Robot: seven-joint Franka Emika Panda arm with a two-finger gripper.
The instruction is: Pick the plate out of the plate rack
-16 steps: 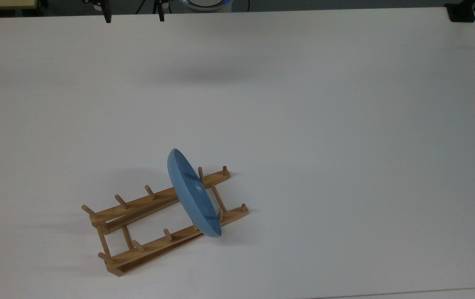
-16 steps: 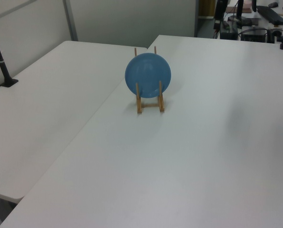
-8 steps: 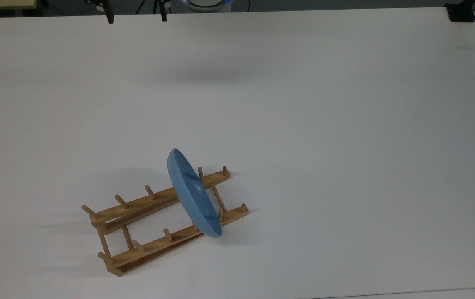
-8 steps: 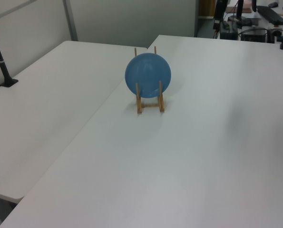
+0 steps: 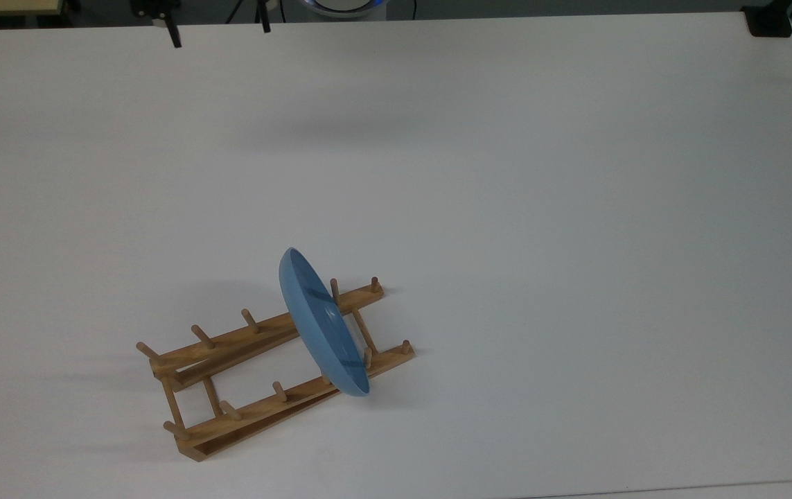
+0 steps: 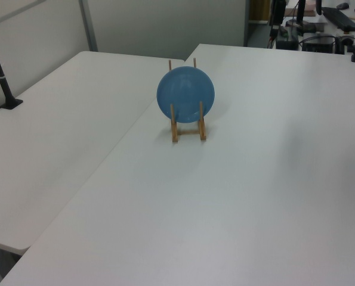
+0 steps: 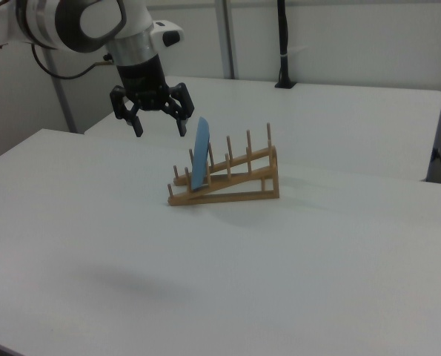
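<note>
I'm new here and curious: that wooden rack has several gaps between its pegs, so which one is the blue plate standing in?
The plate stands in the second gap from the plate rack's low end.

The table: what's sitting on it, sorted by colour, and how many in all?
Light blue: 1, the plate, standing on edge in the rack.
Light-brown wood: 1, the rack.
Total: 2 things on the white table.

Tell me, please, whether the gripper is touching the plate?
Apart: the right view shows the gripper, jaws open, in the air to the right view's left of the plate.
</note>
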